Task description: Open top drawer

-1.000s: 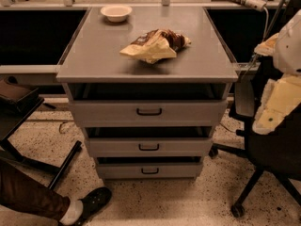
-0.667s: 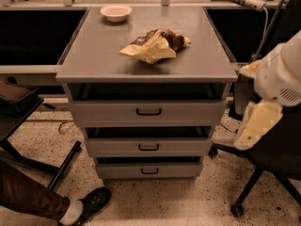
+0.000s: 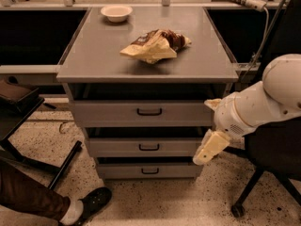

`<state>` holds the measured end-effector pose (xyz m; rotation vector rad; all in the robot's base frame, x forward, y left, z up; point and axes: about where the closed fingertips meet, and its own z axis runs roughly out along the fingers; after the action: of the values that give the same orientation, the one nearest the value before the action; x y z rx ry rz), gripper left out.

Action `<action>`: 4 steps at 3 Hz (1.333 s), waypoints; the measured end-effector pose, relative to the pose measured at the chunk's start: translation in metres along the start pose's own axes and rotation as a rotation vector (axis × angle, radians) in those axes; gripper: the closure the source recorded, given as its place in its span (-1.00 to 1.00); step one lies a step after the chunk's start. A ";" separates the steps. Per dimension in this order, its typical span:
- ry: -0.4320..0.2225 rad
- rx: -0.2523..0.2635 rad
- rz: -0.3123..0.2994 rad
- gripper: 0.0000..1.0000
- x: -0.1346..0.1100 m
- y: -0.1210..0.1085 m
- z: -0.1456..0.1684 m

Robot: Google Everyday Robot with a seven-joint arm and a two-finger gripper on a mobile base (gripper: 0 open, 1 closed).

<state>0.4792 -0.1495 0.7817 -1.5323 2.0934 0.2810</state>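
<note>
Swinging in from the right, the gripper [image 3: 209, 126] now sits lower and closer to the cabinet than a moment ago, beside the right end of the top drawer [image 3: 108, 113]. Its fingers [image 3: 211, 147] stand spread apart, holding nothing. That drawer lies just under the table [image 3: 94, 60], which carries a snack bag [image 3: 155, 45] and a bowl [image 3: 116, 12], and it looks unopened. Approach is the step in hand. Next the gripper must travel left to the black handle [image 3: 149, 111], close around it and pull straight outward.
</note>
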 end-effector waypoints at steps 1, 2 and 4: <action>0.002 -0.001 -0.001 -1.00 0.000 0.000 -0.001; -0.019 0.025 -0.056 -1.00 -0.004 0.000 0.012; -0.073 0.137 -0.181 -1.00 -0.023 -0.027 0.083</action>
<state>0.5331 -0.1012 0.7281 -1.5913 1.8634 0.1234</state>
